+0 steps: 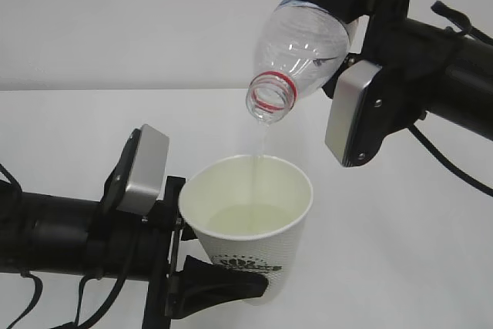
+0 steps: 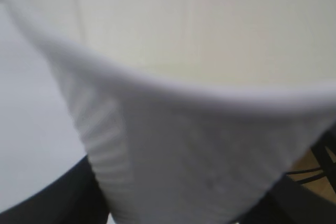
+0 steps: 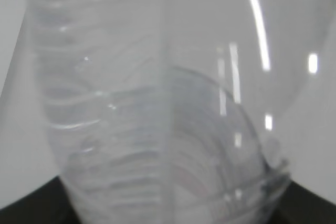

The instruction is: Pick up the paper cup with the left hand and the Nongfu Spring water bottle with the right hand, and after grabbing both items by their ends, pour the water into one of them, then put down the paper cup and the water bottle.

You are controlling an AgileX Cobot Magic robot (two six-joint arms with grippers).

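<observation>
Paper cup point(image 2: 173, 145) fills my view, blurred, close. White ribbed wall below, rim across middle, cream inside above. My pincer's dark fingers point(image 2: 58, 203) flank cup base at both lower corners.

a plain white table point(image 1: 416, 267) filled the lower part of the exterior view you were watching, its matte surface running back to a straight far edge. behind it stood a pale grey wall point(image 1: 115, 13), bare and evenly lit, meeting the tabletop along a soft horizontal line. in your left wrist view the same white surface point(image 2: 31, 129) showed as a blurred patch at the left, and a sliver of tan colour point(image 2: 310, 163) crossed by thin dark lines showed at the right edge, too blurred to identify.
</observation>
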